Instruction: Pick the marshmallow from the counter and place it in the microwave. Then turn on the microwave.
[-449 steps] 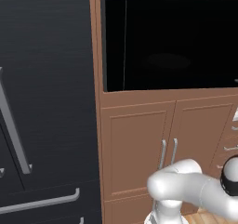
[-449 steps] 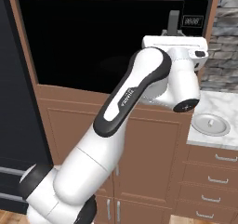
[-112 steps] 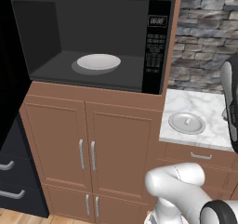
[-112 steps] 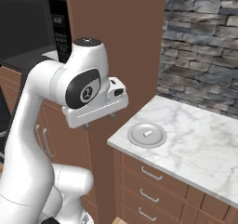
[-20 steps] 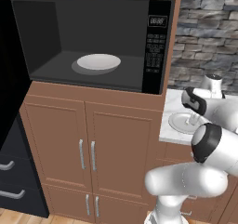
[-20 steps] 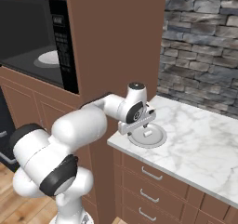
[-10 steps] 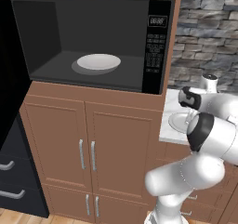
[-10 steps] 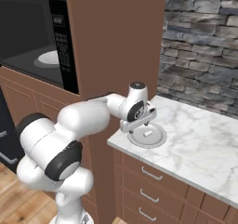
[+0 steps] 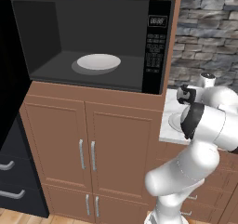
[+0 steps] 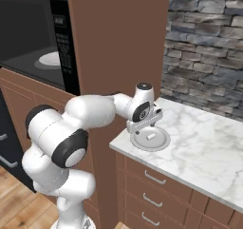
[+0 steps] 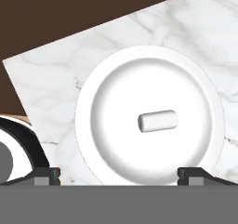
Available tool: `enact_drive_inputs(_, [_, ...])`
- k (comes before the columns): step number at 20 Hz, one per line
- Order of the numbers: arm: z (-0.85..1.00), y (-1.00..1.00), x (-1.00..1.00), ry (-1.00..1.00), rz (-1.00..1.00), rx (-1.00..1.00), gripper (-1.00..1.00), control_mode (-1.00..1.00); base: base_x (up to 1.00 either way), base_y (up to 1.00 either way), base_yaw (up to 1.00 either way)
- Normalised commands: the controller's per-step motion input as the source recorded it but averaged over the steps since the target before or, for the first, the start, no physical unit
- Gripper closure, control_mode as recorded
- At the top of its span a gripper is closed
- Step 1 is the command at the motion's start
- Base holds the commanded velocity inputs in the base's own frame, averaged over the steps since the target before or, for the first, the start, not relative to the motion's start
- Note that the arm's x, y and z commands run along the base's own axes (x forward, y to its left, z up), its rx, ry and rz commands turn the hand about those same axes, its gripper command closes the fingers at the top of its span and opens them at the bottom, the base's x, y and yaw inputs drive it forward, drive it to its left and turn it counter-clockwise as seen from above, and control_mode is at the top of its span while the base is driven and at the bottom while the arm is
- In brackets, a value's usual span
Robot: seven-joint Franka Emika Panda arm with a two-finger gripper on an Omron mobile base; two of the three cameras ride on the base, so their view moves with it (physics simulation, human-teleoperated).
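The marshmallow (image 11: 158, 121) is a tiny white block lying in the middle of a round white plate (image 11: 107, 139) on the marble counter (image 11: 51, 88). My gripper (image 11: 121, 174) hovers straight above the plate, open, its dark fingertips (image 11: 46, 173) spread wide either side with nothing between them. From the right base view, the gripper (image 10: 144, 124) hangs just over the marshmallow (image 10: 151, 137) and plate (image 10: 162, 143), near the counter's (image 10: 209, 149) left end. The microwave (image 9: 93, 42) stands open, its dark cavity holding a white dish (image 9: 98, 62); its keypad (image 9: 154, 46) is at the right.
A tall brown wood cabinet side (image 10: 118, 42) rises between the microwave and the counter, close to my arm. A grey stone wall (image 10: 204, 42) backs the counter. Wooden drawers (image 10: 152, 180) sit below the slab. A black panel (image 9: 9, 83) fills the far left.
My arm's elbow and shoulder have swung round toward the cabinet, while the hand has stayed over the plate with hardly any shift. The marshmallow has not moved.
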Motion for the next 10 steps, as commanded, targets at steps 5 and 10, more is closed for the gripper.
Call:
enact_drive_inputs(5, [-0.10, -0.17, 0.17, 0.00, 0.00, 0.00, -1.00, -1.00, 0.00, 0.00, 0.00])
enact_drive_inputs(10, [-0.19, -0.03, 0.13, 0.00, 0.00, 0.00, -1.00, -1.00, 0.00, 0.00, 0.00])
